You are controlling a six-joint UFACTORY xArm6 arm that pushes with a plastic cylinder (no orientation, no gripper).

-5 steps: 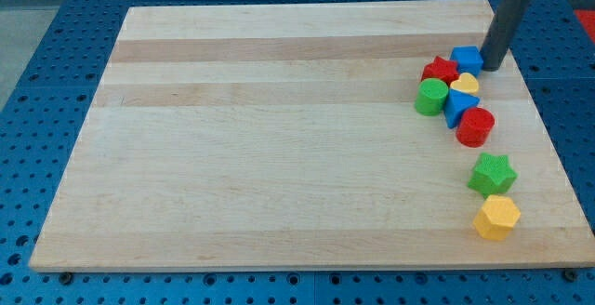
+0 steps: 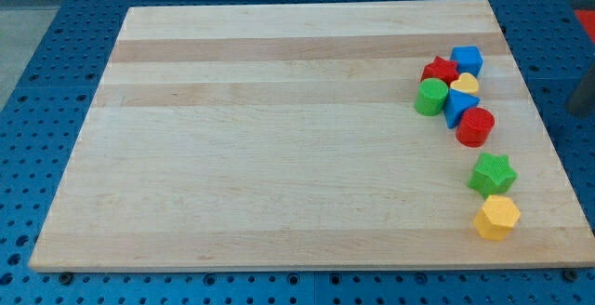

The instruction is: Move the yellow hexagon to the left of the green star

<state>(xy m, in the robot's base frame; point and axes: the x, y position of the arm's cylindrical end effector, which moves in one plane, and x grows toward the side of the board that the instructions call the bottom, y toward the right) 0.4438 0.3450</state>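
Observation:
The yellow hexagon (image 2: 496,217) lies near the board's lower right corner. The green star (image 2: 492,173) sits just above it, almost touching. Only a blurred dark piece of my rod shows at the view's right edge, with my tip (image 2: 580,110) off the board over the blue table. It is to the right of all blocks and above the green star's level, touching none of them.
A cluster sits at the upper right of the wooden board (image 2: 279,138): blue cube (image 2: 467,60), red star (image 2: 439,70), yellow heart (image 2: 464,85), green cylinder (image 2: 430,97), blue triangular block (image 2: 457,107), red cylinder (image 2: 475,126). Blue perforated table (image 2: 56,63) surrounds the board.
My rod has moved from beside the blue cube to the right and down, off the board to the view's right edge. No block has moved.

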